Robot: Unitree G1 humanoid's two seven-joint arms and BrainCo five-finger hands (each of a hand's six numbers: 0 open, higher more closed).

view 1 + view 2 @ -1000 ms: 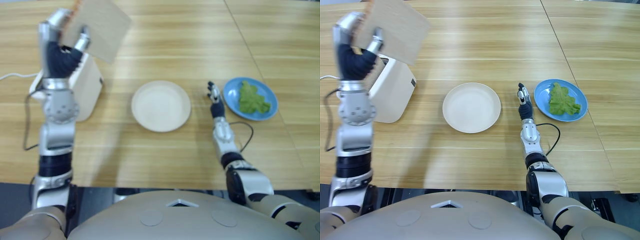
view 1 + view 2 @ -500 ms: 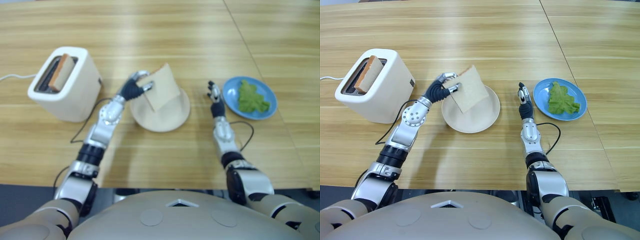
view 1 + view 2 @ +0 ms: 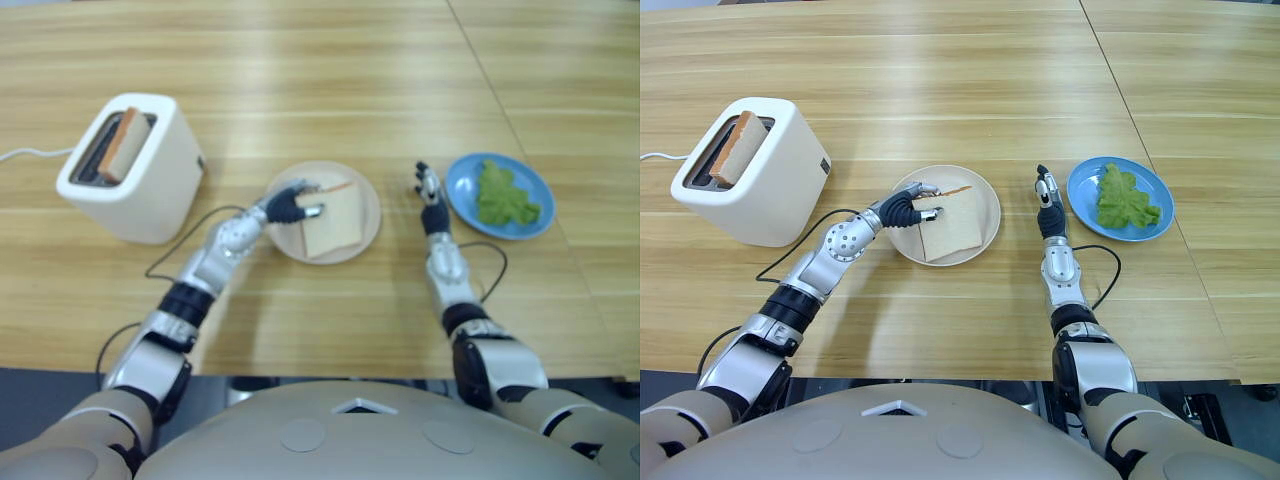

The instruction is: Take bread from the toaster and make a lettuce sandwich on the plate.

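Note:
A slice of bread (image 3: pixel 955 226) lies almost flat on the cream plate (image 3: pixel 988 203) at the table's middle, its crust edge slightly raised at the far side. My left hand (image 3: pixel 904 208) rests over the plate's left rim, fingers curled and pinching the slice's left edge. The white toaster (image 3: pixel 758 190) stands at the left with a second slice (image 3: pixel 737 146) upright in its slot. Green lettuce (image 3: pixel 1123 199) sits on a blue plate (image 3: pixel 1158 228) at the right. My right hand (image 3: pixel 1045 192) is open, fingers straight, between the two plates and touching neither.
The toaster's white cord (image 3: pixel 650 157) runs off the left edge. A seam between table boards (image 3: pixel 1120 90) runs diagonally behind the blue plate. Bare wood lies in front of and behind the plates.
My left hand carried the slice from above the toaster down to the plate and lowered it from tilted to nearly flat. The right arm has stayed still.

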